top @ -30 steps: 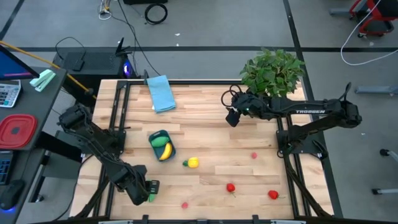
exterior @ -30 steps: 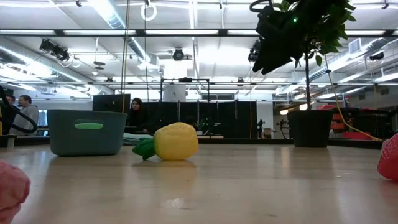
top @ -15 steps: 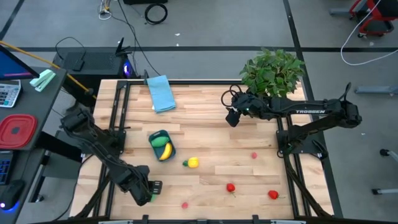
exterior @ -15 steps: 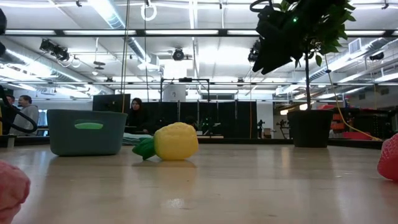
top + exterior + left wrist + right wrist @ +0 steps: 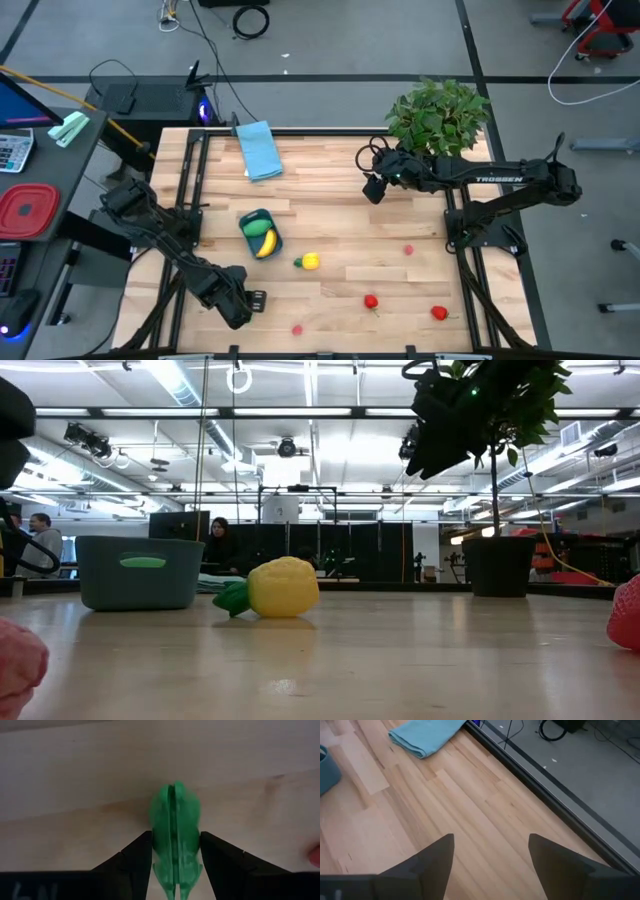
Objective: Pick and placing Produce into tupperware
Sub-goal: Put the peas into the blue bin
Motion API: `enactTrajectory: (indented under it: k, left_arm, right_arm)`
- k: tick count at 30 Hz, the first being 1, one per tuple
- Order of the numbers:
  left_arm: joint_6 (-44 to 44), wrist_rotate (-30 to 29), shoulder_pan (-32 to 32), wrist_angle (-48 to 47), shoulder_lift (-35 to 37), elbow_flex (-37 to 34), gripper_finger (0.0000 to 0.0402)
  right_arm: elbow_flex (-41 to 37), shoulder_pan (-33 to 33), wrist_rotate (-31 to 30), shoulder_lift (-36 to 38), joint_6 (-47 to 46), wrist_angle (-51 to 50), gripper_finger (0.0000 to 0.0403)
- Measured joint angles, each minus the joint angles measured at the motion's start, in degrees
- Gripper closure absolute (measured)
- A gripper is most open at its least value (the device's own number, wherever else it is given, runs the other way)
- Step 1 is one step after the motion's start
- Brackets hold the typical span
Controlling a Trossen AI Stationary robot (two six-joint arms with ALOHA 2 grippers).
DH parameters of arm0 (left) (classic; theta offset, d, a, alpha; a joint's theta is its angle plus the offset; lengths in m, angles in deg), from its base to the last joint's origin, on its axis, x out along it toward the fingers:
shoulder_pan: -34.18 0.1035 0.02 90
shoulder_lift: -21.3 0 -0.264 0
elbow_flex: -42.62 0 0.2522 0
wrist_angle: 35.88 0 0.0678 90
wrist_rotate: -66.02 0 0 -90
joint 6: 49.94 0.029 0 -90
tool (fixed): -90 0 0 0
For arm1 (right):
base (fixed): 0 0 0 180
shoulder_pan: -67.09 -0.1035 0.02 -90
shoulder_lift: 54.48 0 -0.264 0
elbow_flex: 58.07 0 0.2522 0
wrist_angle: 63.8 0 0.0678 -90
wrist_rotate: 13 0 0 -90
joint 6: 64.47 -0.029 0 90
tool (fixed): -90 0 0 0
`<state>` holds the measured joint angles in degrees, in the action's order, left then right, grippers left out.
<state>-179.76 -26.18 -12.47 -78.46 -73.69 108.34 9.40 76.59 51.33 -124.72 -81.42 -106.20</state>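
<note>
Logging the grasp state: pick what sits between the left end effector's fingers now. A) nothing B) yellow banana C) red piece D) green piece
D: the left wrist view shows the left end effector with its fingers closed against both sides of a green piece above the wooden table.

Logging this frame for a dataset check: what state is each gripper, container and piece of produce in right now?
left gripper: shut on the green piece, near the table's front left
right gripper: open, empty, raised by the potted plant
tupperware: open, holding a banana and green produce
yellow piece: lying loose on the table
blue cloth: folded
</note>
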Motion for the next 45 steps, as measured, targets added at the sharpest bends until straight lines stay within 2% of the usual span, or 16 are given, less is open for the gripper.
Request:
enactTrajectory:
  k: [5,13,18,28,32,37,40,45]
  left_arm:
    - [1.4,3.6,0.7,5.0,-3.2,0.2,0.023]
    - [6.2,4.5,2.5,5.0,-3.1,0.1,0.0231]
    - [12.5,4.1,4.5,4.7,-2.3,-0.1,0.0261]
    - [24.0,3.2,9.6,3.5,6.0,-0.1,0.0257]
    - [26.5,2.9,11.8,-3.3,11.2,-0.1,0.0259]
    - [32.4,3.0,16.5,-17.8,17.8,-0.1,0.0265]
    - [38.6,2.9,20.9,-24.2,20.8,-0.1,0.0255]
    - [54.4,1.6,29.4,-26.2,22.8,-0.1,0.0251]
  right_arm:
    - [0.0,0.0,0.0,0.0,0.0,0.0,0.0136]
    - [0.0,0.0,0.0,0.0,0.0,0.0,0.0136]
    - [0.0,0.0,0.0,0.0,0.0,0.0,0.0136]
    - [0.0,0.0,0.0,0.0,0.0,0.0,0.0136]
    - [0.0,0.0,0.0,0.0,0.0,0.0,0.0136]
    - [0.0,0.0,0.0,0.0,0.1,0.0,0.0136]
    - [0.0,0.0,0.0,0.0,0.1,0.0,0.0136]
    - [0.0,0.0,0.0,0.0,0.2,0.2,0.0136]
